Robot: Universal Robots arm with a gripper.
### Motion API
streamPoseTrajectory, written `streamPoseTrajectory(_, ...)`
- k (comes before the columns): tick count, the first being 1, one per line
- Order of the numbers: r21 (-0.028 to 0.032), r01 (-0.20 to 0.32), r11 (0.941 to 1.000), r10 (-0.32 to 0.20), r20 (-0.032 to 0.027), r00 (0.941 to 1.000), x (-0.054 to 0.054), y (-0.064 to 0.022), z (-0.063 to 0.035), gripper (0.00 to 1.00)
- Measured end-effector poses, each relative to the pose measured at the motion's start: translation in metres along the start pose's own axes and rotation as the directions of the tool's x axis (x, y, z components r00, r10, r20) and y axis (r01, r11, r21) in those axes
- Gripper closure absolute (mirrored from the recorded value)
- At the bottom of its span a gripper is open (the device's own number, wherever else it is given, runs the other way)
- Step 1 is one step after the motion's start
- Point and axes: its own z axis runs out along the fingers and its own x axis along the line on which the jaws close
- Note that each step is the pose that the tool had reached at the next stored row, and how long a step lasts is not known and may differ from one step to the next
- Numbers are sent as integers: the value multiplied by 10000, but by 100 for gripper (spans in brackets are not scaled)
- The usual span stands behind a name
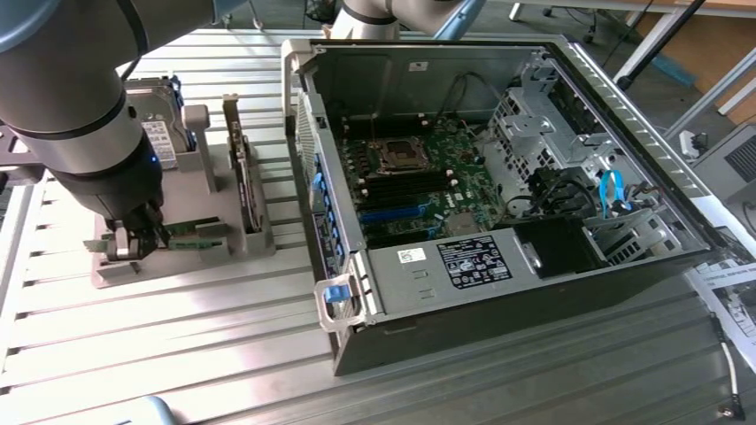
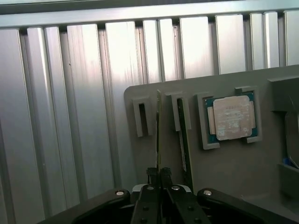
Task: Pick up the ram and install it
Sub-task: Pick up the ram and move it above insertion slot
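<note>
The ribbed metal counter [image 1: 177, 345] carries an open computer case [image 1: 390, 80]; the furniture legs beyond it are hard to make out. The arm [image 1: 71, 106], cut off above, hides much of a grey holder [image 2: 233, 163]. There the jaws pinch the ram [image 2: 158, 130], which is held edge-on, out of its slot, beside a second stick [image 2: 184, 140] and a processor [image 2: 232, 117].
</note>
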Motion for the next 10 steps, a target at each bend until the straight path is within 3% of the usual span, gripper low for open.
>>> streamPoseTrajectory(10,0,0,10000,0,0,10000,7,71,3,87)
